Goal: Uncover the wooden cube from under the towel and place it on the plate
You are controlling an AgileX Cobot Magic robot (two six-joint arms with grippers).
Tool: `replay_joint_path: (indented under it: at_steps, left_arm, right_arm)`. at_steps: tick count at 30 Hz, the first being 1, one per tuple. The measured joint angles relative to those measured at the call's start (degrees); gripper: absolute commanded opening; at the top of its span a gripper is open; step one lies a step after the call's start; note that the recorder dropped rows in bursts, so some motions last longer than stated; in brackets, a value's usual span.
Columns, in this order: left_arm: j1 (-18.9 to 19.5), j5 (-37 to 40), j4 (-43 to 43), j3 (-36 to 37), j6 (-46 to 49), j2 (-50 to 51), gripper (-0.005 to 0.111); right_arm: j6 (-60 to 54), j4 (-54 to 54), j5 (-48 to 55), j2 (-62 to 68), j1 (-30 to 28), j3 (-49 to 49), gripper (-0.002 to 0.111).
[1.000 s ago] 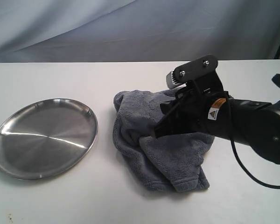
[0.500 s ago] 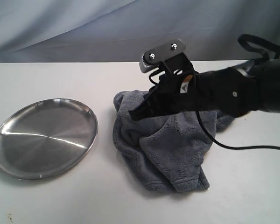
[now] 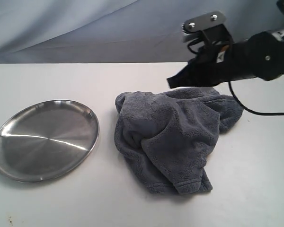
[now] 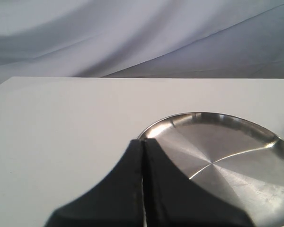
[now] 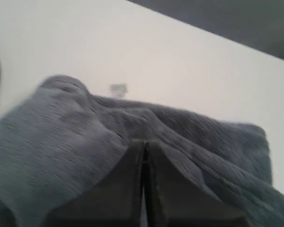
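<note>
Cube is lying out of sight, presumably under the towel (image 3: 170,137); uncovering is not yet done.
Table (image 3: 47,203) is carrying the bunched towel and, well apart, the bare plate (image 3: 42,139). The right gripper (image 3: 173,81) is hovering above the towel's far edge, jaws closed on nothing. The left gripper (image 4: 143,142) is also closed, near the plate. Next, likely: opening the right jaws, then pinching a fold.

The plate (image 3: 42,141) is round and shiny silver, with a low rim all the way around. It lies flat, and bright lines of light run across it. The towel (image 3: 173,137) is soft, fluffy and dark grey-blue. It lies just beside the plate, not touching it, bunched up in a lumpy heap with thick folds and rolled edges.
</note>
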Motion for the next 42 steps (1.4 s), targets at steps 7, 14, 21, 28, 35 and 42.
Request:
replay_joint_path:
  at_steps: [7, 14, 21, 28, 35, 42]
  left_arm:
    - [0.00, 0.00, 0.00, 0.00, 0.00, 0.00, 0.000]
    - [0.00, 0.00, 0.00, 0.00, 0.00, 0.00, 0.000]
    - [0.00, 0.00, 0.00, 0.00, 0.00, 0.00, 0.000]
    - [0.00, 0.00, 0.00, 0.00, 0.00, 0.00, 0.000]
    - [0.00, 0.00, 0.00, 0.00, 0.00, 0.00, 0.000]
    - [0.00, 0.00, 0.00, 0.00, 0.00, 0.00, 0.000]
  right_arm:
    - [-11.70, 0.72, 17.47, 0.00, -2.92, 0.00, 0.000]
    - [-28.55, 14.71, 22.34, 0.11, 2.92, 0.00, 0.000]
    - [-37.05, 22.02, 14.42, 0.20, 11.39, 0.00, 0.000]
    - [-37.54, 29.08, -8.76, 0.20, 13.02, 0.00, 0.000]
    - [-37.66, 33.17, -12.77, 0.20, 8.35, 0.00, 0.000]
    - [-37.66, 32.80, -1.79, 0.20, 0.37, 0.00, 0.000]
